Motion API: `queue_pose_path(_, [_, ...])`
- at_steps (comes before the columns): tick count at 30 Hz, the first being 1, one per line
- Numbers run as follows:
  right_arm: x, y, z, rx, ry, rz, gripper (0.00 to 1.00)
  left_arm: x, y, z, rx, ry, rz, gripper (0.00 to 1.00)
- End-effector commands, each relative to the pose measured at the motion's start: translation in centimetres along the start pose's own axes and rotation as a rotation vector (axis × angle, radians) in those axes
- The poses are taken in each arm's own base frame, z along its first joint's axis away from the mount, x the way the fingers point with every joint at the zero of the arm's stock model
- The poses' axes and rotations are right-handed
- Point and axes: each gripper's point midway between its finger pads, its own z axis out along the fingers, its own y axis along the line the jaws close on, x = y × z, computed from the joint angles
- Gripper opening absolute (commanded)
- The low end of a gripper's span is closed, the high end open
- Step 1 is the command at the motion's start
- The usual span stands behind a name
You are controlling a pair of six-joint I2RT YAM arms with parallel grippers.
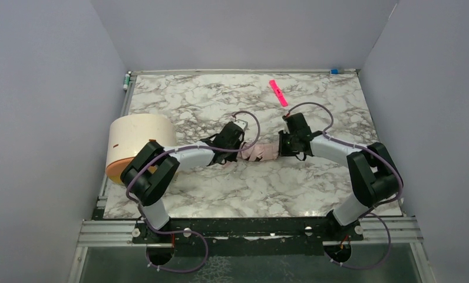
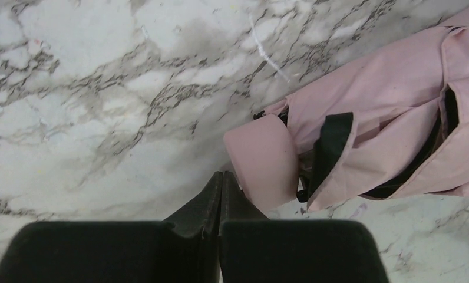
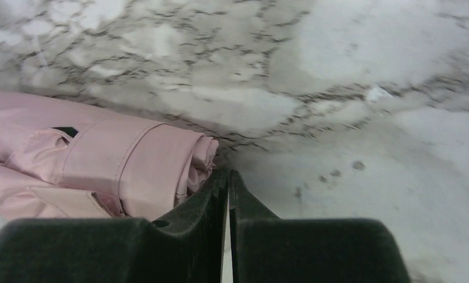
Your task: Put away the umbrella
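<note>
Umbrella, pale pink and folded, is pictured lying flat near the middle of the marbled surface, flanked by two robot arms. The left gripper is set at the end toward the left of the frame, and the right gripper at the opposite end.

In the left wrist view, the jaws are pressed fully together with nothing between them. Their tips are placed just beside the umbrella's small rounded handle. Black lining is exposed between the pink folds at the right of that frame.

In the right wrist view, the jaws are drawn almost together and only a thin slit is left between them. Nothing is seen gripped. The rolled end of the fabric is shown at lower left, just beside the left fingertip, and a pink strap is wrapped round it.

A cream cylinder with an orange end is laid at the left edge of the surface. A bright pink strip is seen well apart, toward the far edge.
</note>
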Motion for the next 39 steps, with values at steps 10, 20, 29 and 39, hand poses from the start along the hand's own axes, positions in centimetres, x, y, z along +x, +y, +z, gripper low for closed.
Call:
queue_pose_path(10, [-5.0, -6.6, -9.0, 0.485, -0.354, 0.033, 0.33, -4.5, 0.9, -2.1, -0.095, -0.036, 0.094, 0.21])
queue_pose_path(20, [-7.4, -2.9, -17.9, 0.278, -0.596, -0.024, 0.52, -8.7, 4.6, -13.6, -0.111, -0.370, -0.023, 0.64])
queue_pose_path(29, [-6.6, -3.2, -26.6, 0.224, -0.880, -0.010, 0.98, -7.7, 7.7, -22.4, -0.176, -0.611, -0.282, 0.97])
queue_pose_path(39, [-3.5, -4.6, -27.9, 0.217, -0.911, 0.032, 1.00, -4.4, 9.6, -24.1, -0.221, -0.644, -0.346, 0.99])
